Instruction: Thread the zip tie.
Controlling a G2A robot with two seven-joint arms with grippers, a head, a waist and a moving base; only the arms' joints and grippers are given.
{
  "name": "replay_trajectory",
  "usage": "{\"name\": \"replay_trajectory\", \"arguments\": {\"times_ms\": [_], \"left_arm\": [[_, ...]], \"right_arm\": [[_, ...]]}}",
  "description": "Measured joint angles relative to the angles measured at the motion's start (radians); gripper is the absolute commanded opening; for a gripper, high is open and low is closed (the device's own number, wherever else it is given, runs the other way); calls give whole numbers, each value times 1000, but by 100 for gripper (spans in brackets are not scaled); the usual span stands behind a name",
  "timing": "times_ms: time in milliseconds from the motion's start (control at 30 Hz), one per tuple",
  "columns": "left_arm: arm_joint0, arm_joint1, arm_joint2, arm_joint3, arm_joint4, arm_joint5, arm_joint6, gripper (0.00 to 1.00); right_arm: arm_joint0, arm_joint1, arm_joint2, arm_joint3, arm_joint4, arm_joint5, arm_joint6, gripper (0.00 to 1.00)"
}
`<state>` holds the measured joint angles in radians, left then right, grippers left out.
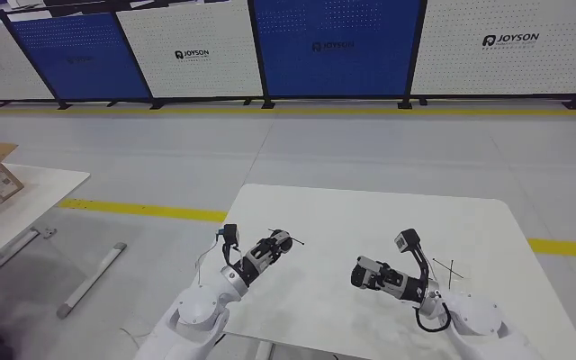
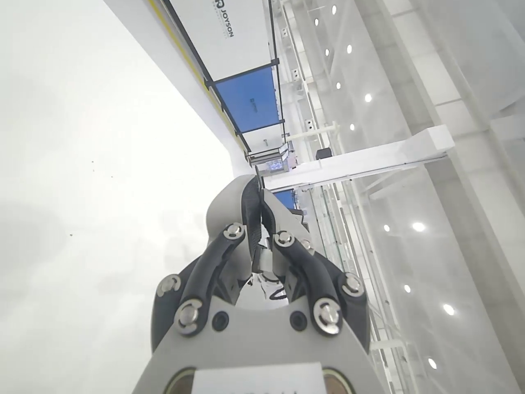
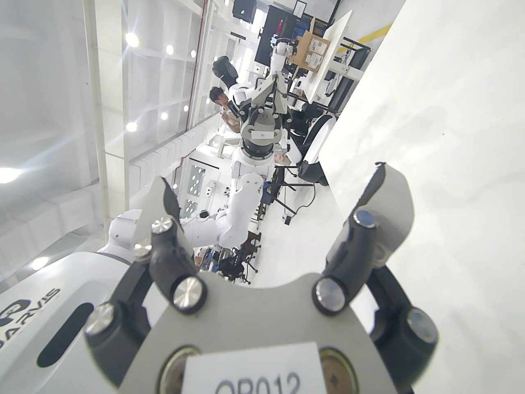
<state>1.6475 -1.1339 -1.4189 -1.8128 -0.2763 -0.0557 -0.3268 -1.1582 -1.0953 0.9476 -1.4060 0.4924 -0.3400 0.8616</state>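
White rounded-corner tabletop (image 1: 378, 216). Left gripper (image 1: 281, 240) sits near its left edge, pads pressed together on a thin black zip tie (image 1: 298, 241). Right gripper (image 1: 358, 273) has its jaws spread wide, holding nothing. The 2 grippers are well apart, tabletop between. Loose black ties (image 1: 448, 270) lie crossed beside the right arm.

Overhead on table (image 1: 360, 225) — 2 wrist close-ups

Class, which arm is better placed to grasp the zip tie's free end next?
Right: the right gripper is open and empty, pointing toward the left gripper, which is shut on the zip tie.
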Motion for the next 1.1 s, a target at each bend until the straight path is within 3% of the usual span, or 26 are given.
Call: {"name": "replay_trajectory", "arguments": {"times_ms": [200, 400, 733, 933, 1100], "left_arm": [[-5, 0, 49, 31, 114, -23, -8, 0], [-7, -6, 93, 39, 75, -35, -17, 0], [-7, -6, 96, 40, 74, -34, -14, 0], [-31, -16, 157, 99, 81, -28, 5, 0], [-32, -16, 157, 101, 68, -29, 4, 0]], "right_arm": [[0, 0, 0, 0, 0, 0, 0, 100], [0, 0, 0, 0, 0, 0, 0, 100], [0, 0, 0, 0, 0, 0, 0, 100], [0, 0, 0, 0, 0, 0, 0, 100], [0, 0, 0, 0, 0, 0, 0, 100]]}}
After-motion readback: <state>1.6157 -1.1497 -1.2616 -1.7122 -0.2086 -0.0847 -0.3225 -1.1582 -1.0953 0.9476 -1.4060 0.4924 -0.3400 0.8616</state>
